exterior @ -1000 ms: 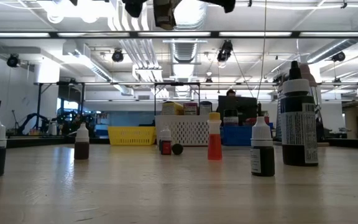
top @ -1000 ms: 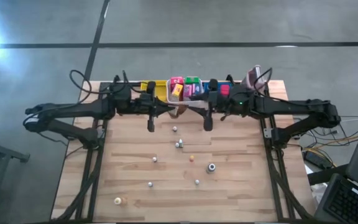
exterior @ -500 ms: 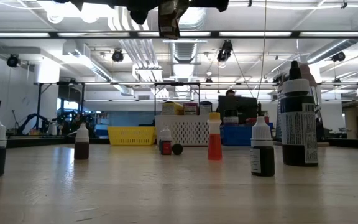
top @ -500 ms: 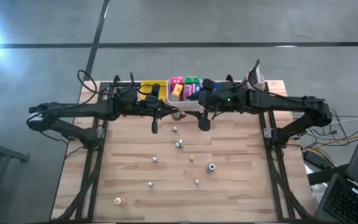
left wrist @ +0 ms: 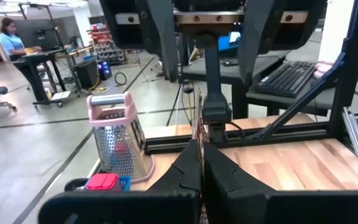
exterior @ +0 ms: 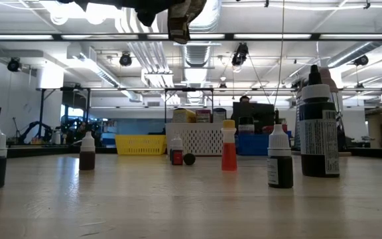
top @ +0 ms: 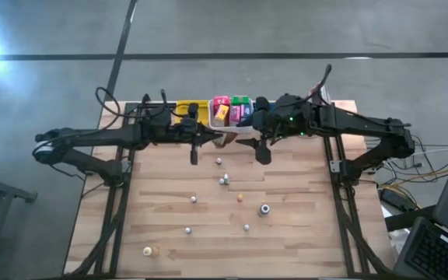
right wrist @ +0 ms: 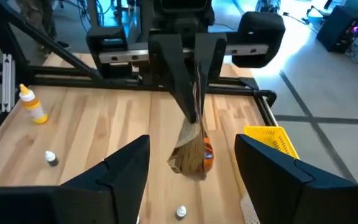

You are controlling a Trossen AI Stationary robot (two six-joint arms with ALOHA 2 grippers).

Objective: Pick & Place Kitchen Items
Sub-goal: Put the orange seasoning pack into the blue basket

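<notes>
A crumpled brown packet [right wrist: 191,155] hangs high above the table's far middle, in front of the bins; it shows in the low view as the brown packet [exterior: 180,23] at the top edge. My left gripper [top: 222,139] is shut on it. My right gripper [right wrist: 194,177] faces it from the table's right, open, one finger on either side of the hanging packet and not touching it. Pink, green and other packets [top: 232,110] lie in the white bin [top: 212,123]. My left gripper pinches the packet's gathered upper end [right wrist: 195,115] between its two fingers [left wrist: 188,168]. The fingers reach in level from the table's left. The packet hangs below them, flaring out toward its lower end [right wrist: 188,165], clear of the table.
A yellow bin [top: 185,111] stands left of the white one at the far edge. A pink-handled grater [left wrist: 118,140] stands at the far right corner. Several small dropper bottles [top: 224,180] and a dark round piece [top: 264,208] are scattered over the wooden table [top: 302,233].
My right gripper has risen and tipped its fingers downward; its dark parts have left the top of the low view. The brown packet stays hanging from my left gripper.
</notes>
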